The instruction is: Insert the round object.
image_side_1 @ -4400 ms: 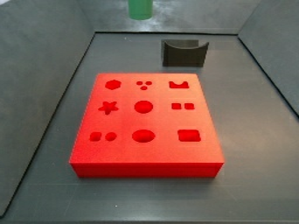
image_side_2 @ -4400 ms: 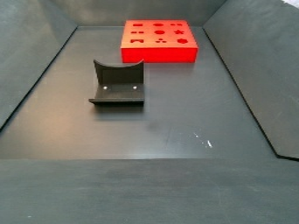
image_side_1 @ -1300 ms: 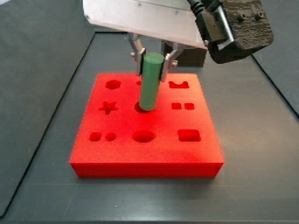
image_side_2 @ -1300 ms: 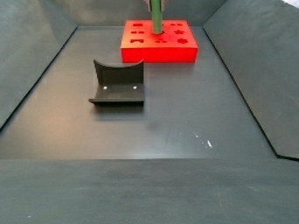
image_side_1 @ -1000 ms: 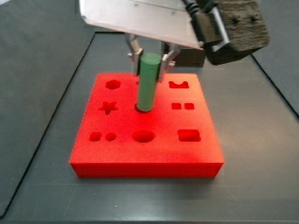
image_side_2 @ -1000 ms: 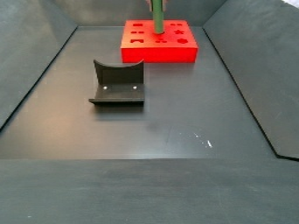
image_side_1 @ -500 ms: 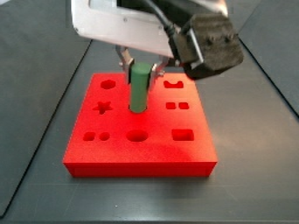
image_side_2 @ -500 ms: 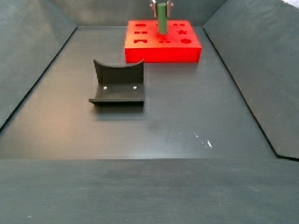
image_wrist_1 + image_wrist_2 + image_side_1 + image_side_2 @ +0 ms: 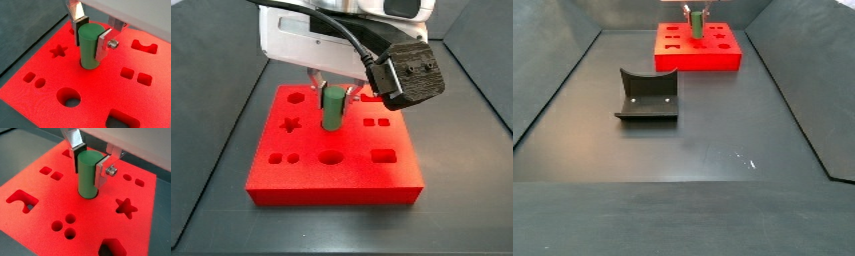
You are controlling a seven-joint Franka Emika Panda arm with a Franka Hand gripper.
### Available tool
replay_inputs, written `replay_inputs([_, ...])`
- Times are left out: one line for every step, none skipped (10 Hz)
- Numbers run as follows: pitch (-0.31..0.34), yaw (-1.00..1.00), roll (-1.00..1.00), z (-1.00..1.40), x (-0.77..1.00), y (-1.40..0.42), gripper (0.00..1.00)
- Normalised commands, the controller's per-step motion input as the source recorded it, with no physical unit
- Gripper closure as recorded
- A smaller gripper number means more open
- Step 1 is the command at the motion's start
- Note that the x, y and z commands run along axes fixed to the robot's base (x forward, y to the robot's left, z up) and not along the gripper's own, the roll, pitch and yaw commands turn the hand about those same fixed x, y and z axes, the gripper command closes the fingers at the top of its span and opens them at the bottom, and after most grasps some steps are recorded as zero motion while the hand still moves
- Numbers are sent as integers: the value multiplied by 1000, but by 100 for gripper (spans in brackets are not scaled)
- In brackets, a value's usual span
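Green and upright, the round object (image 9: 89, 46) (image 9: 88, 175) (image 9: 331, 108) (image 9: 696, 22) is clamped near its top between the silver fingers (image 9: 103, 43) (image 9: 102, 170) of the gripper (image 9: 91, 31) (image 9: 91, 159) (image 9: 334, 90), its lower end set in the centre round hole of the red block (image 9: 80, 105) (image 9: 143, 233) (image 9: 331, 172) (image 9: 698, 60) directly beneath. Reaching down from above, the arm holds the gripper vertical over the block's middle in both side views. Well apart from the gripper, nearer that camera, a dark grey U-shaped holder (image 9: 648, 95) stands on the floor (image 9: 687, 140).
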Motion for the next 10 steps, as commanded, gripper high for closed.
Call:
replay_inputs([-11, 9, 71, -469, 17, -17, 100])
replay_inputs([0, 0, 64, -291, 43, -54, 100])
replay_inputs([-111, 0, 254, -71, -349, -89, 100])
replay_inputs([-49, 0, 280, -106, -180, -177, 100])
replay_inputs([0, 0, 189, -149, 0, 0, 100])
replay_inputs([0, 0, 39, 0, 0, 0, 100])
replay_inputs([-183, 0, -50, -306, -29, 0, 100])
replay_inputs([-234, -51, -300, -417, -17, 203, 100])
replay_inputs([-213, -60, -303, -434, -69, 174, 100])
replay_inputs([-181, 0, -46, -183, -131, 0, 100])
